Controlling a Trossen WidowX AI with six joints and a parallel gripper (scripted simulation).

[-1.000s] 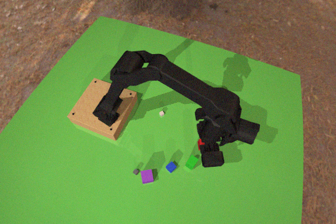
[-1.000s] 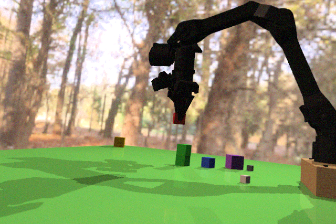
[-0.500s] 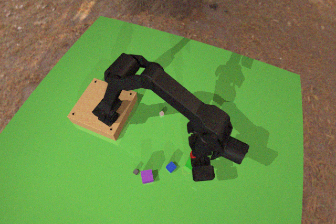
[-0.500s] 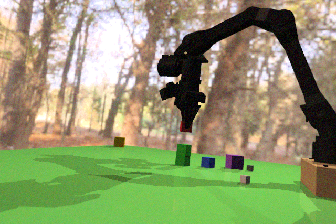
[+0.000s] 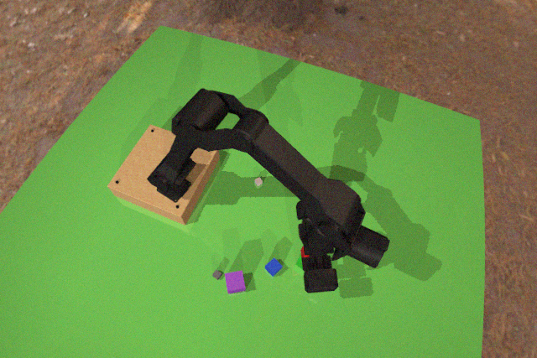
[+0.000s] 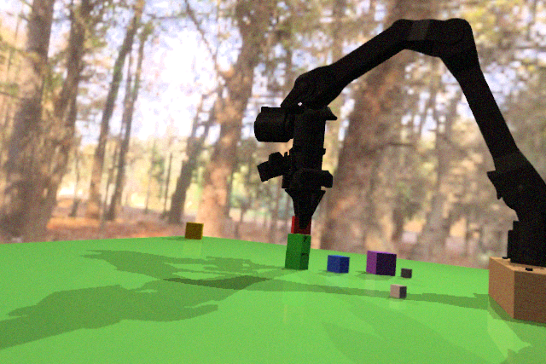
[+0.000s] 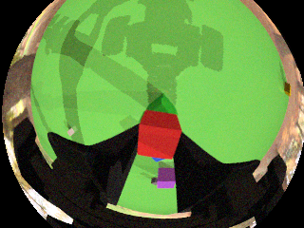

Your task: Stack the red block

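Observation:
The red block (image 5: pixel 304 252) (image 6: pixel 294 228) (image 7: pixel 159 141) is between the fingers of my gripper (image 6: pixel 303 222) (image 7: pixel 158 130), which is shut on it and points down. The green tower (image 5: pixel 299 263) (image 6: pixel 296 252) (image 7: pixel 162 104) stands upright directly below. In the exterior view the red block's bottom edge meets the tower's top with no visible gap, roughly lined up. The wrist view shows a green corner past the red block's far edge, turned relative to it. The rest of the tower's top is hidden by the red block. The arm hides much of both in the top view.
A blue block (image 5: pixel 273 267) (image 6: pixel 338 263) stands beside the tower, with a purple block (image 5: pixel 235 282) (image 6: pixel 380 262) (image 7: pixel 166 178) farther along. A small dark block (image 5: pixel 217 274) (image 6: pixel 406 273) sits by the purple one. A small pale block (image 5: pixel 258 181) (image 6: pixel 397 291) and a yellow block (image 6: pixel 194 230) stand apart.

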